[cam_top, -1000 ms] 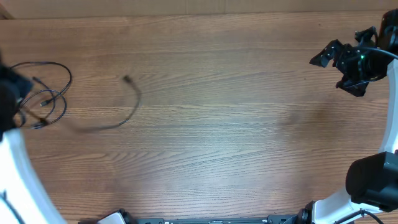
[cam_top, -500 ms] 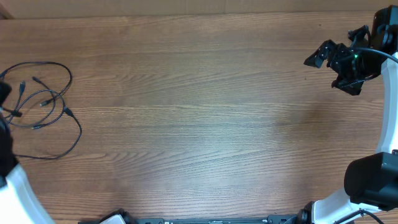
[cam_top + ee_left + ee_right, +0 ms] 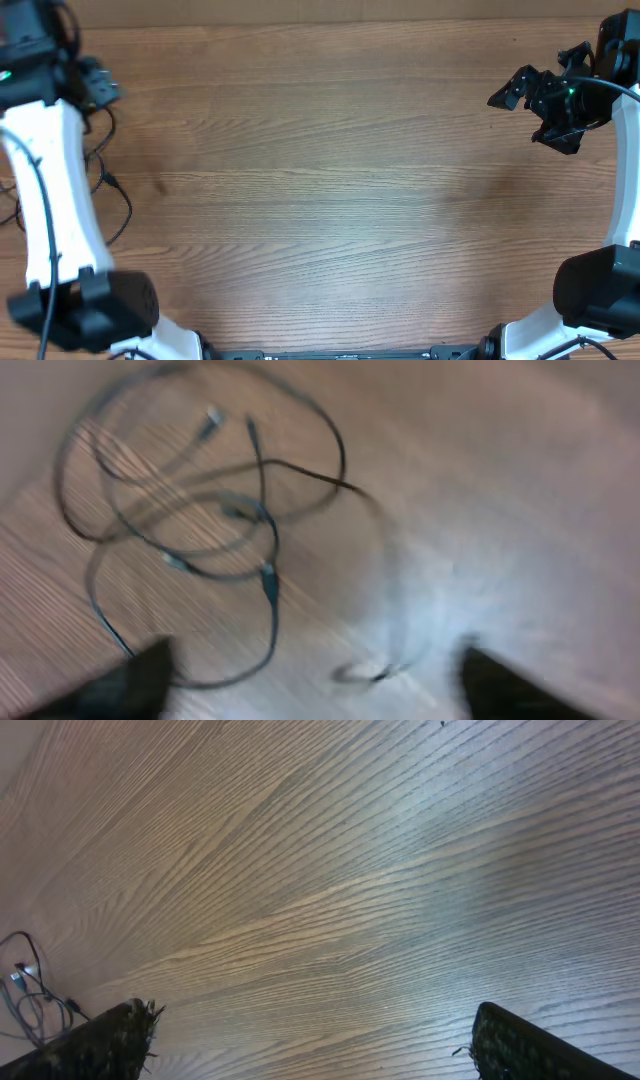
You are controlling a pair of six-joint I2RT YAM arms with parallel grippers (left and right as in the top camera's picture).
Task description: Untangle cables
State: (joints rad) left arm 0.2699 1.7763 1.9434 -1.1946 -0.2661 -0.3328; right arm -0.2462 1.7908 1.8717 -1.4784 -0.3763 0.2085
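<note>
Wood-grain table [image 3: 330, 200]; cables [image 3: 268, 582] looped near left edge.

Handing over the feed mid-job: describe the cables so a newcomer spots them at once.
Go to the left edge of the wooden table, where the white left arm stretches across. The cables lie there, partly under that arm: thin black loops ending in small plugs, loose on the wood, not fixed to any arm.

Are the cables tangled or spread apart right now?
Tangled: the left wrist view shows the cables as overlapping loops crossing one another in one heap.
</note>
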